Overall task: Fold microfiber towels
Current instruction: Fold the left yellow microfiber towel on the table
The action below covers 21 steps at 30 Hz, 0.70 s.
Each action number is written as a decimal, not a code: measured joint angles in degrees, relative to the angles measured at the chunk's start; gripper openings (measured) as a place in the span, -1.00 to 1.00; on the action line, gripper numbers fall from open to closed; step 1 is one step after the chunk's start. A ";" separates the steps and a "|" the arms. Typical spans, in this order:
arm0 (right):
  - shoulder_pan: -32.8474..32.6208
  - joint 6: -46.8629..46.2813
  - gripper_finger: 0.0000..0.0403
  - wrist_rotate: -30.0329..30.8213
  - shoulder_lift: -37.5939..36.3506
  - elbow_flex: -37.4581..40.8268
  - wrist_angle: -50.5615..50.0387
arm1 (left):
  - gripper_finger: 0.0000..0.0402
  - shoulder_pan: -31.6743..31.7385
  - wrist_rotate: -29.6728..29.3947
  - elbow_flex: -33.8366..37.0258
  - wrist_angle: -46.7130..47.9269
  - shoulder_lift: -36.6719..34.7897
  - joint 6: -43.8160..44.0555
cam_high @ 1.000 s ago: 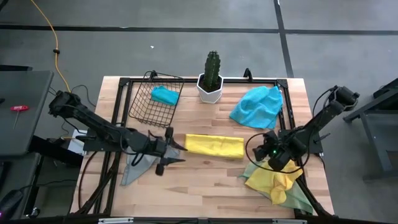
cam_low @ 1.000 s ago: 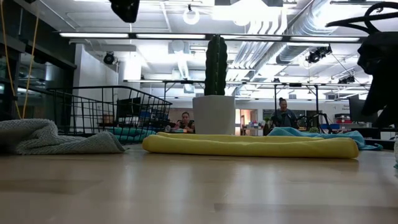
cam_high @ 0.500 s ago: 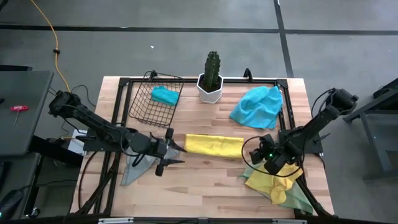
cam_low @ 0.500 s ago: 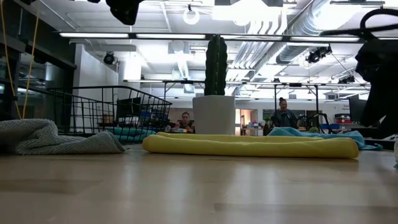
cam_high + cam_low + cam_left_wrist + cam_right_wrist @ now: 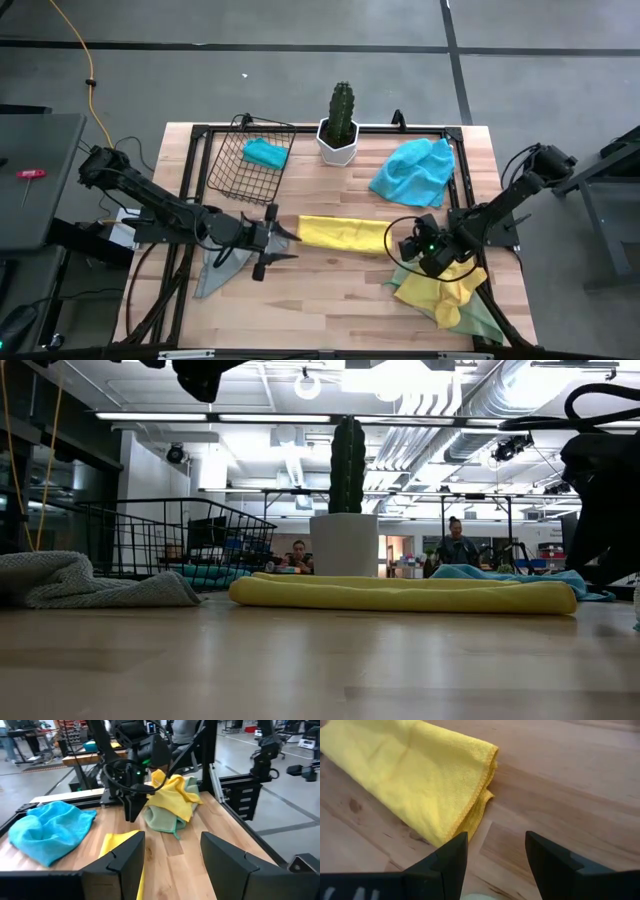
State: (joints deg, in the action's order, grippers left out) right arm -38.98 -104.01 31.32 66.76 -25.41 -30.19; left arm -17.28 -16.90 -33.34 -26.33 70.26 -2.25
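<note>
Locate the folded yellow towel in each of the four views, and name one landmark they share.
High: folded yellow towel, table centre.
Low: long roll below the cactus pot.
Left wrist: its end, between the claw's fingers.
Right wrist: its end, just ahead.
Shared landmark: turquoise towel, except right wrist.

Towels spread about the table, basket and plant at the back.
A folded towel lies mid-table; behind it stands the potted cactus, with the wire basket to its left holding a small cloth.
</note>
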 joint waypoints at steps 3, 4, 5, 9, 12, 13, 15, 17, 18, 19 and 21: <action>0.00 -0.19 -0.06 0.09 0.00 0.00 -0.06 | -0.08 0.02 -0.83 0.00 0.00 0.00 -0.56; 0.00 -0.54 -0.06 0.10 0.00 0.00 -0.07 | -0.08 0.02 -0.86 0.00 0.00 0.00 -0.53; 0.00 -0.94 -0.06 0.12 0.00 0.00 -0.12 | -0.08 0.02 -0.87 0.00 -0.01 0.00 -0.49; 0.00 -2.19 -0.06 0.12 0.00 0.00 -0.20 | -0.08 0.00 -2.46 0.00 0.00 0.00 1.22; 0.00 -3.81 -0.06 0.12 0.00 0.00 -0.18 | -0.08 0.00 -3.49 0.00 0.45 0.00 2.72; 0.00 -4.03 -0.06 0.08 0.00 0.00 -0.13 | -0.08 0.02 -3.80 0.00 0.97 0.00 3.21; 0.00 -4.07 -0.06 -0.06 0.00 0.00 0.31 | -0.08 0.17 -4.99 0.00 2.12 0.00 3.66; 0.27 -4.19 -0.06 -0.12 0.03 0.00 0.80 | -0.08 0.73 -5.86 0.00 3.07 0.01 4.00; 0.65 -4.19 -0.06 -0.30 0.20 0.00 1.28 | -0.08 1.11 -6.00 0.00 3.59 0.02 4.25; 1.24 -4.16 -0.06 -0.38 0.49 0.00 1.84 | -0.08 1.55 -6.06 0.00 4.14 0.02 4.73; 2.69 -3.62 -0.06 -0.36 1.22 0.00 2.62 | -0.08 2.38 -6.03 0.00 5.01 0.02 5.29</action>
State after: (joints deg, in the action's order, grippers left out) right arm -36.30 -107.63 30.96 67.98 -25.41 -27.57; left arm -14.89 -22.93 -33.34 -21.32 70.28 3.03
